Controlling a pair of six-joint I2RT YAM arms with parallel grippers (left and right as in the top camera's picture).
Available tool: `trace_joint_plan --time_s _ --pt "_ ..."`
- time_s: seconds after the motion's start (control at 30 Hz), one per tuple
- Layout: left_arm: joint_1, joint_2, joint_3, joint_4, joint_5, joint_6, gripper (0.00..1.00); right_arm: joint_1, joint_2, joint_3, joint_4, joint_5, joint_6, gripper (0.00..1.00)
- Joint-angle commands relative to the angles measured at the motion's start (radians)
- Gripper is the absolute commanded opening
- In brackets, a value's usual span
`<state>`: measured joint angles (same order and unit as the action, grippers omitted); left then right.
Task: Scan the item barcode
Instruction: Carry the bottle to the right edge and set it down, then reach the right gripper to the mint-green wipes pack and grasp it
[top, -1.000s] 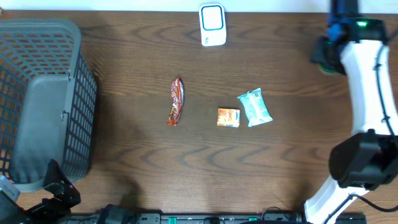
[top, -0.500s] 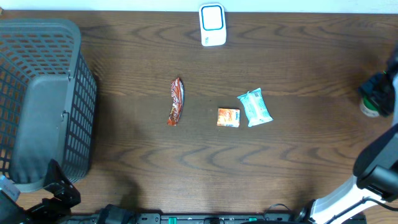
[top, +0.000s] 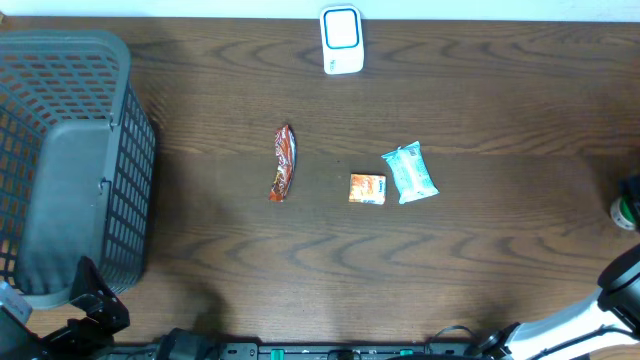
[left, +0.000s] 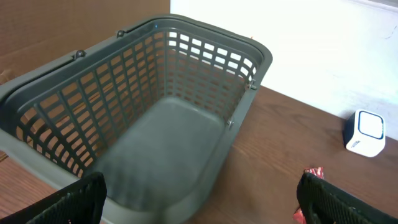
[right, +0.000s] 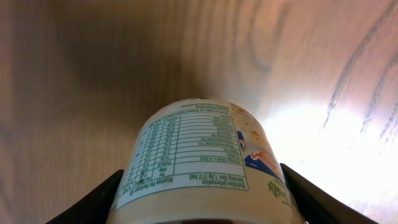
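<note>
The right gripper (right: 205, 208) is clamped on a white tub (right: 199, 155), one finger pressed to each side, with the printed nutrition table turned towards the wrist camera and no barcode showing on that face. A second ago this arm was up at the far right corner of the table (top: 480, 280), level with the scanner (top: 341, 40). It has since swung down the right side, and from overhead only a sliver of the tub now shows at the right edge, well apart from the scanner. That reads as the tub being carried away from the scanner rather than towards it, so its pass is probably over and it is on its way to being put aside, though nothing here proves the scan registered. In the middle of the table the red snack bar (top: 283, 162), the small orange packet (top: 367, 189) and the pale blue pack (top: 410, 173) lie where they were, untouched. The left gripper (left: 202, 205) has not moved and sits spread wide and empty beside the grey basket (top: 70, 160).
</note>
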<state>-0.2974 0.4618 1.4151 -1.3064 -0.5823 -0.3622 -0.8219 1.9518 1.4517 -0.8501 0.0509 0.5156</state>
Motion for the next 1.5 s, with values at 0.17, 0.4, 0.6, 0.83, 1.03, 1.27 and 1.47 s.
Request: trace_joint_plan --time_s 0.17,0.4,0.6,0.83,1.03,1.27,1.47 --pt "0.001 0.001 0.006 -0.003 -0.012 0.013 0.98 -0.043 0.034 -0.009 0.021 -0.064 0.031 0.34" --pt "0.001 0.001 0.006 -0.003 -0.012 0.013 0.98 -0.043 0.052 -0.010 0.035 -0.064 0.031 0.48" --pt "0.001 0.001 0.006 -0.003 -0.012 0.013 0.98 -0.045 0.053 -0.008 0.040 -0.064 0.029 0.69" --pt "0.001 0.001 0.006 -0.003 -0.013 0.013 0.98 -0.054 0.053 -0.005 0.043 -0.064 0.027 0.77" --pt "0.001 0.001 0.006 -0.008 -0.013 0.013 0.98 -0.051 0.024 0.079 -0.037 -0.089 -0.023 0.99" --pt "0.001 0.001 0.006 -0.024 -0.013 0.013 0.98 -0.021 -0.081 0.364 -0.320 -0.101 -0.023 0.99" --pt "0.001 0.001 0.006 -0.024 -0.013 0.013 0.98 0.124 -0.194 0.455 -0.441 -0.161 -0.024 0.99"
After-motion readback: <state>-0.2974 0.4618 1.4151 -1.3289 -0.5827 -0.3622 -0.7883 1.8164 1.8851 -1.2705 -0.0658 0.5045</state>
